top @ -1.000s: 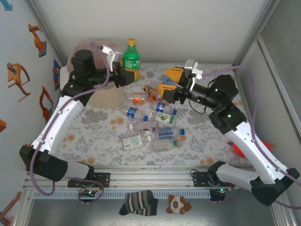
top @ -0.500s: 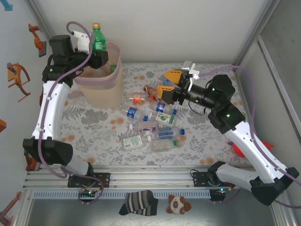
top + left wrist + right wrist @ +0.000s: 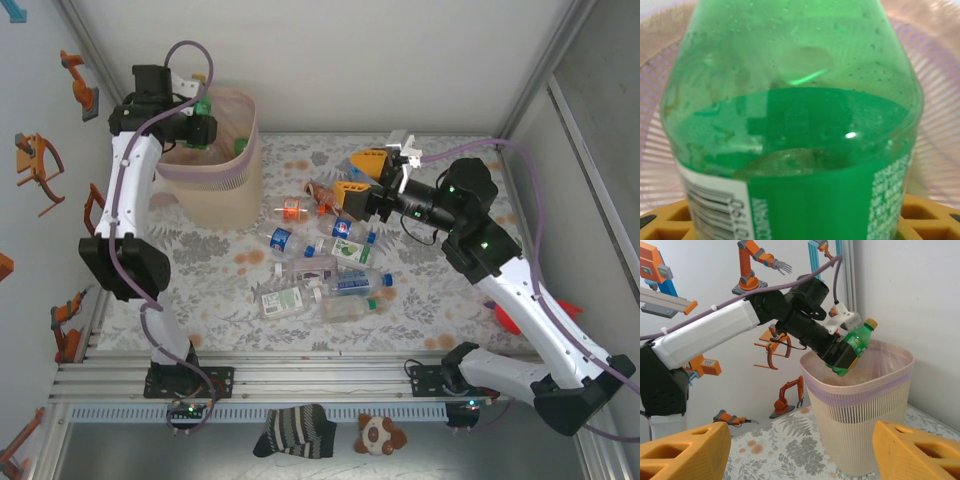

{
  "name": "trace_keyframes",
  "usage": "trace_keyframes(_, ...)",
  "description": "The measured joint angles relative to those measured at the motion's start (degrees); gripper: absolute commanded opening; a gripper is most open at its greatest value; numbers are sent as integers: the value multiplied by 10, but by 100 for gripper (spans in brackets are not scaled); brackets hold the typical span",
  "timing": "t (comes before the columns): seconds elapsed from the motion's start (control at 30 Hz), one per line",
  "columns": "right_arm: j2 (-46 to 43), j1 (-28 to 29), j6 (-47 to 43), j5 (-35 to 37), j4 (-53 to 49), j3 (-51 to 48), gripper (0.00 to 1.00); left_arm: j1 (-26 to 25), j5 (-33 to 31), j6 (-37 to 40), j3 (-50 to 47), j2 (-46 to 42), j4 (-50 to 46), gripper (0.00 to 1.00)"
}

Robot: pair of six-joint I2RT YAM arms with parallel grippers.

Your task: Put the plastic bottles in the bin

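My left arm [image 3: 122, 205] swung up off the far left of the table [image 3: 190, 275] to over the bin [image 3: 243, 165], green bottle [image 3: 855, 346] carried along in my left gripper [image 3: 197, 128], standing upright a second ago, now tilted above the bin's mouth, the bin partly hidden behind my arm

On the green bottle [image 3: 852, 347]: clear green plastic, orange-yellow cap, darker green label with small white print and a white barcode patch with black lines. On the bin [image 3: 860, 440]: beige, finely ribbed walls, with a translucent pink liner [image 3: 860, 385] over the rim, faintly striped in lilac. On the table cover [image 3: 200, 270]: pale grey-white, printed with grey leaves and orange flowers. On the loose bottles [image 3: 320, 275]: clear plastic, blue and white labels, mostly blue caps. On the right gripper [image 3: 358, 176]: orange-yellow fingers [image 3: 367, 158], black body. On the arms [image 3: 530, 300]: white shells, black joints. On the wall stickers [image 3: 757, 260]: orange robot arms. On the sock [image 3: 295, 430]: black and white stripes.
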Motion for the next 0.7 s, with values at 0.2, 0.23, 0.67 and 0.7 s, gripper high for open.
trace_keyframes(0.2,0,0,0,0,-1,0,73,0,-57,11,71,66,-59,51)
trace_keyframes(0.23,0,0,0,0,-2,0,73,0,-63,12,79,75,-67,51)
trace_keyframes(0.67,-4,0,0,5,-11,0,74,1,-104,15,105,170,-143,56)
trace_keyframes(0.7,-5,0,0,6,-12,0,73,1,-104,15,105,172,-145,57)
